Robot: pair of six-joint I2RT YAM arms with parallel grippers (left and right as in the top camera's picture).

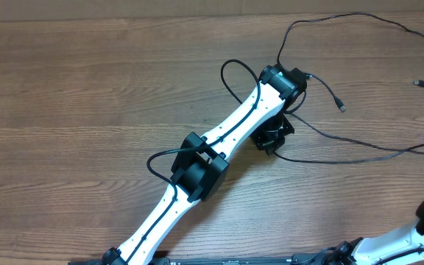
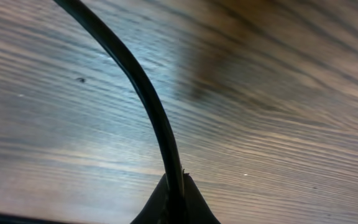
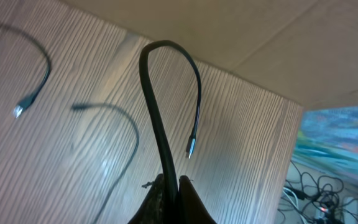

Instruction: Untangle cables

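Loose cables (image 1: 341,107) around left arm (image 1: 230,125)

From overhead we look straight down on the table (image 1: 72,81), while our wrist cameras sit over it, the left close near centre, the right higher at five o'clock, all sharing its wood and cables (image 2: 144,87).

Brown wooden table (image 1: 87,88) with a grained top, carrying thin black flexible cables (image 1: 377,151).
The cables lie loose on the right half of the table. A long strand (image 1: 352,15) curves near the far edge, another ends in a small plug (image 1: 342,108), and two more plug ends (image 1: 420,83) rest near the right edge, apart from each other.
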